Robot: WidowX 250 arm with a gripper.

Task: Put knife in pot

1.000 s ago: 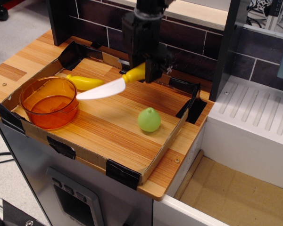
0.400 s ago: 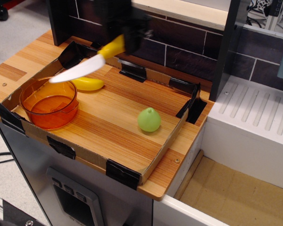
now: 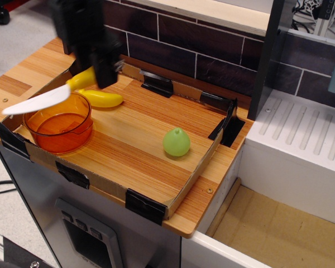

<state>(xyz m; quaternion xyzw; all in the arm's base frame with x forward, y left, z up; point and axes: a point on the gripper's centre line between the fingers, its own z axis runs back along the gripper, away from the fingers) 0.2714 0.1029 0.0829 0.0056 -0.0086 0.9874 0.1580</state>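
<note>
The fingers [image 3: 100, 75] grip the knife [image 3: 44, 97] by its yellow handle, blade reaching out left over the pot's [image 3: 58, 121] far rim. It is the carrying step; next comes lowering and letting go inside the pot.

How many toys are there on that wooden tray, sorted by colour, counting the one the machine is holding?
Yellow: 1, the banana
White blade with yellow handle: 1, the knife, held in the gripper above the pot's rim
Orange: 1, the pot
Green: 1, the pear-shaped ball
Total: 4
</note>
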